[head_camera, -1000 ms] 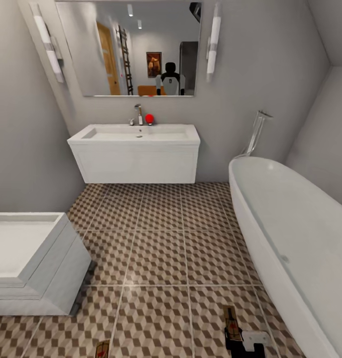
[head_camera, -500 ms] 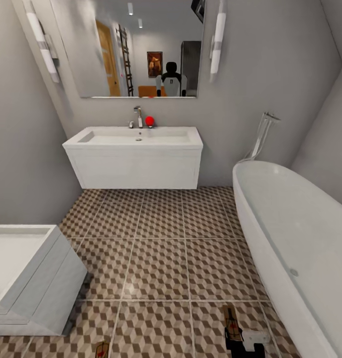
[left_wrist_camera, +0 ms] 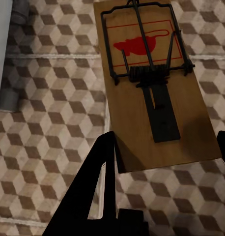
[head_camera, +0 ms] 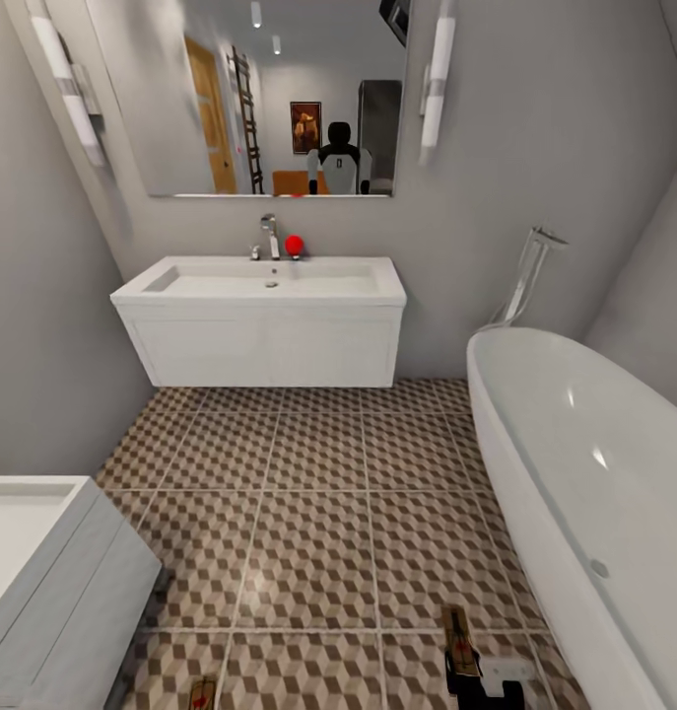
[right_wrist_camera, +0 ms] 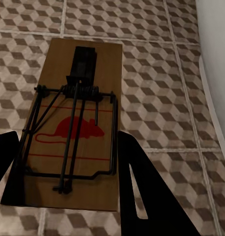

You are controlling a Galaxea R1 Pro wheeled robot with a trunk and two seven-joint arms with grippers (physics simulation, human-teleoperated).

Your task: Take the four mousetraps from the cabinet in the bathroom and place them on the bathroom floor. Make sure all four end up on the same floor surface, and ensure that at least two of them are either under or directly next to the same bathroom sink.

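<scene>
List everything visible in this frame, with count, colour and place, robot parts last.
sink: one, white, wall-hung on the far wall, with a steel tap.
red ball: one, on the sink's back edge beside the tap.
mirror: one, above the sink, a white tube light on each side.
bathtub: one, white, along the right side.
white unit: one, low, at the near left.
floor: brown, tan and white cube-pattern tiles.
mousetraps: two, tan wood with a red mouse print; one held in the left gripper, one in the right gripper.
left gripper: black, closed on its trap.
right gripper: black, closed on its trap.
</scene>
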